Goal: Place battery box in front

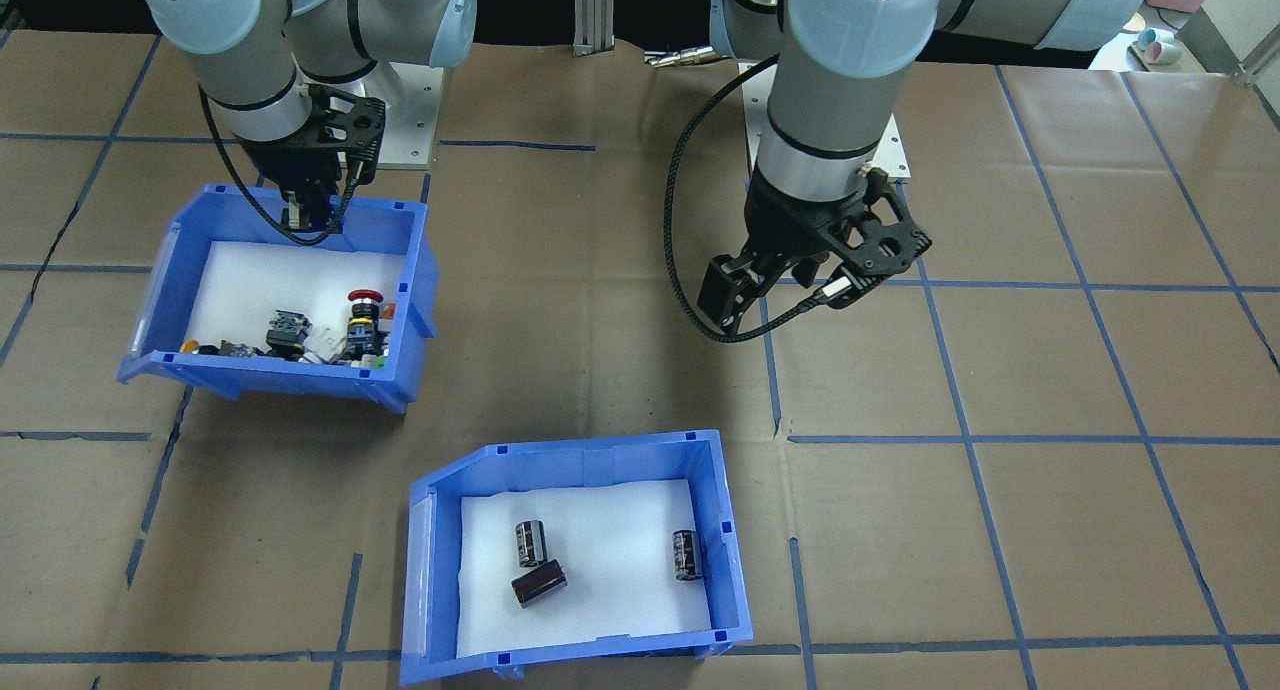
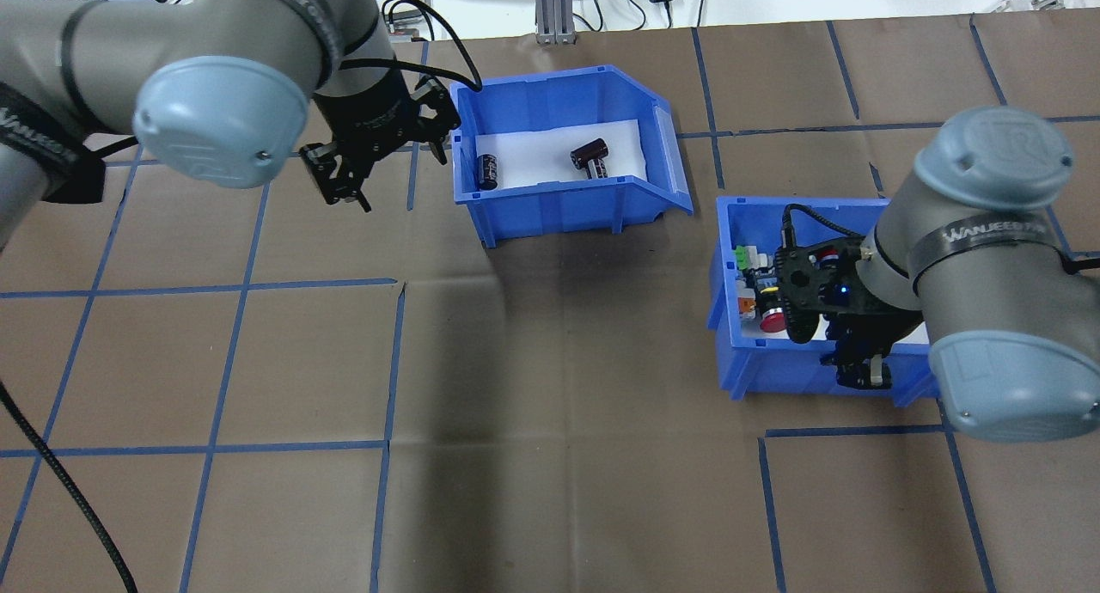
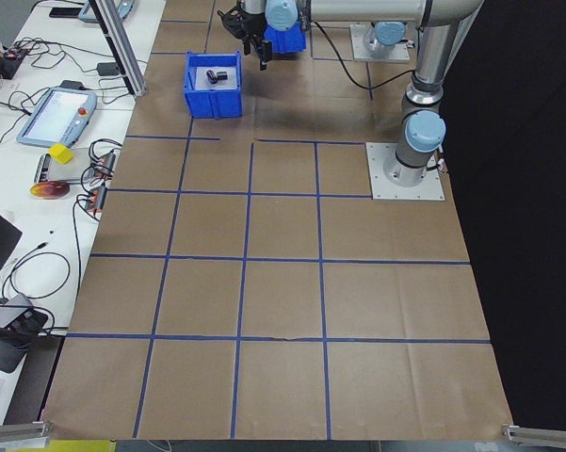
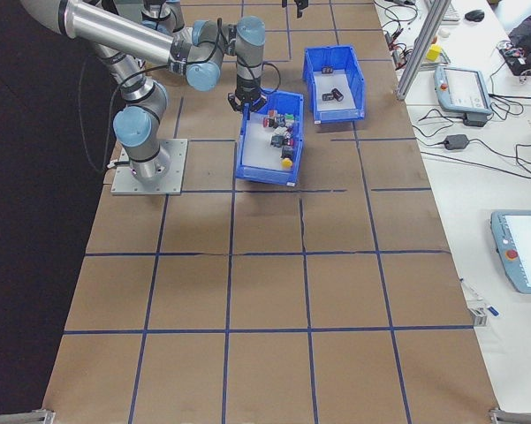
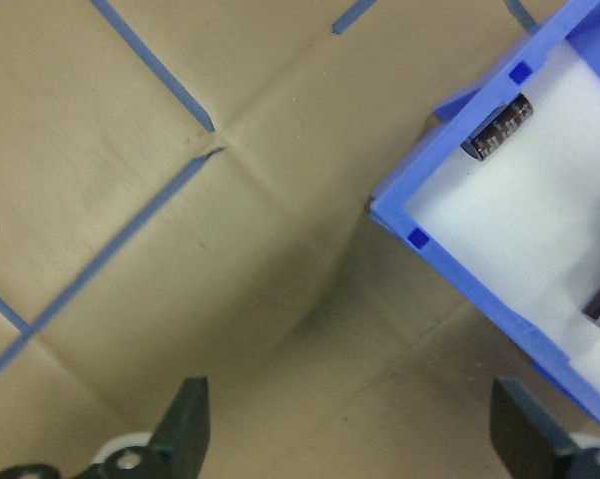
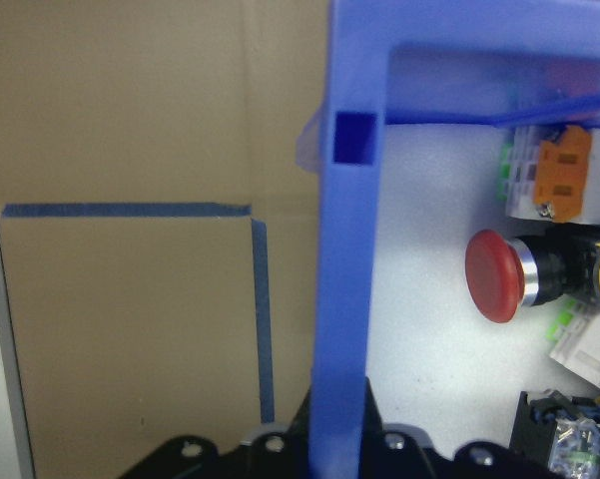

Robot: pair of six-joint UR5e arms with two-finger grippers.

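Left gripper (image 2: pixel 344 176) hangs spread beside battery box (image 2: pixel 559 202); right gripper (image 6: pixel 329 439) pinches switch bin (image 6: pixel 344 299) wall

From my overhead view the battery box (image 2: pixel 550 199) shows three cells. My right arm covers much of the switch bin (image 2: pixel 729 258), and the right gripper (image 2: pixel 864 368) is buried under the wrist, so its fingers are hard to read. My left wrist camera cuts the battery box at the frame's right edge. In both side views everything at the far end is too small to judge.
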